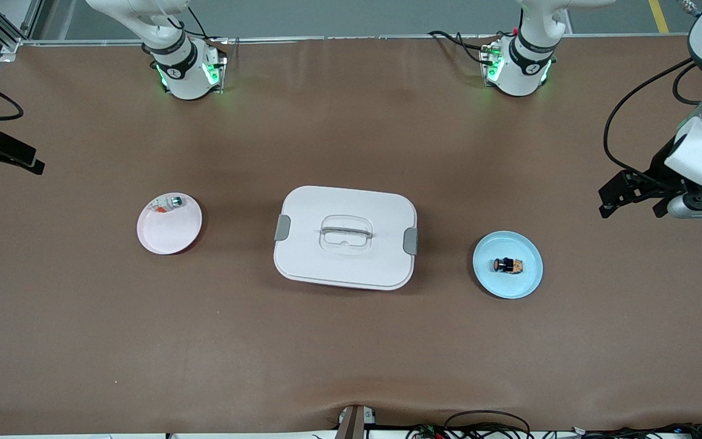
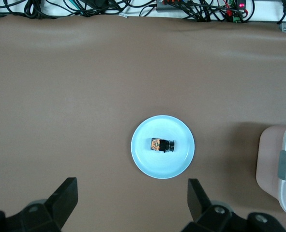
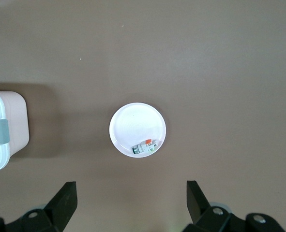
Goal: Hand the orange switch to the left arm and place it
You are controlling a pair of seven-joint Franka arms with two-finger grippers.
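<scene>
The orange switch (image 1: pixel 507 265), a tiny black cylinder with an orange end, lies on its side on a blue plate (image 1: pixel 524 281). It also shows in the left wrist view (image 2: pixel 162 144) on that plate (image 2: pixel 150 164). The white box (image 1: pixel 345 256) stands mid-table between the two plates. My left gripper (image 1: pixel 634 198) hangs open and empty, high over the left arm's end of the table (image 2: pixel 132 184). My right gripper (image 1: pixel 25 160) hangs open and empty, high over the right arm's end (image 3: pixel 131 184).
A pink plate (image 1: pixel 165 235) toward the right arm's end holds a green-tipped silver piece (image 1: pixel 175 201) and a white and red-orange bit (image 1: pixel 159 209); both show in the right wrist view (image 3: pixel 145 147). Cables (image 1: pixel 485 427) run along the table's front edge.
</scene>
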